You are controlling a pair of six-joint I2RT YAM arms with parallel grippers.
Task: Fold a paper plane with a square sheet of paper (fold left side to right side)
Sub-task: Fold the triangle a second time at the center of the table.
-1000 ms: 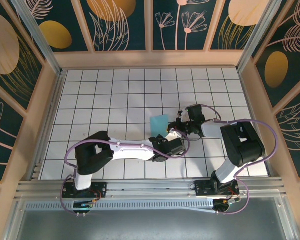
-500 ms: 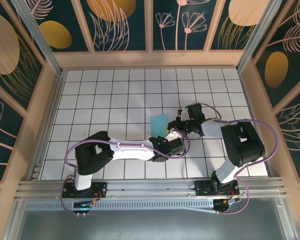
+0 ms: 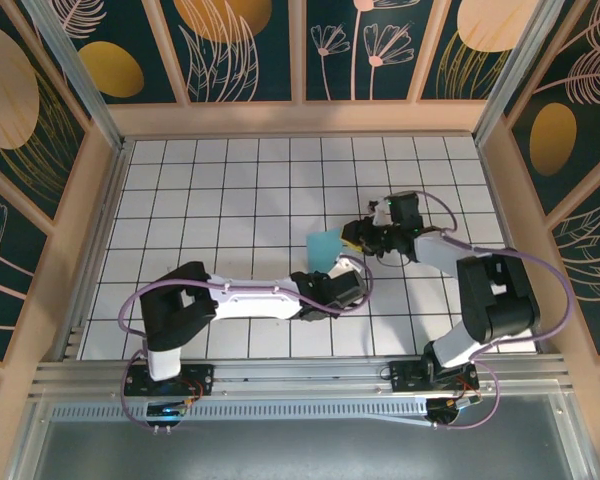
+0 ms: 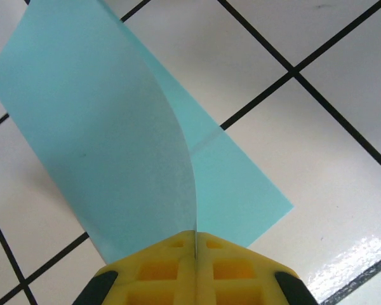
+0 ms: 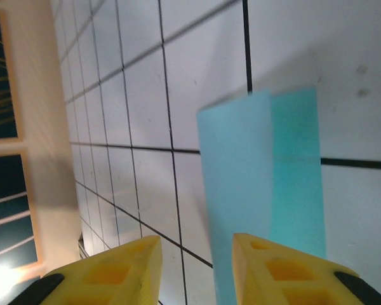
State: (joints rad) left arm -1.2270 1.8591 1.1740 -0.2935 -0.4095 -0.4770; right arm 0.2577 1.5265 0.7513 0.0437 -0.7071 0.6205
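near the middle of the tabletop (image 3: 230, 180), the square sheet of paper (image 3: 322, 246) lay half folded. the left jaws were pinched shut on its raised flap (probably to carry it across), while the right jaws stood apart, holding nothing.

paper (image 5: 240, 190) edge blurred, near end cut off below

One paper sheet (image 3: 323, 246), two tools (image 4: 195, 240) (image 5: 197, 248)
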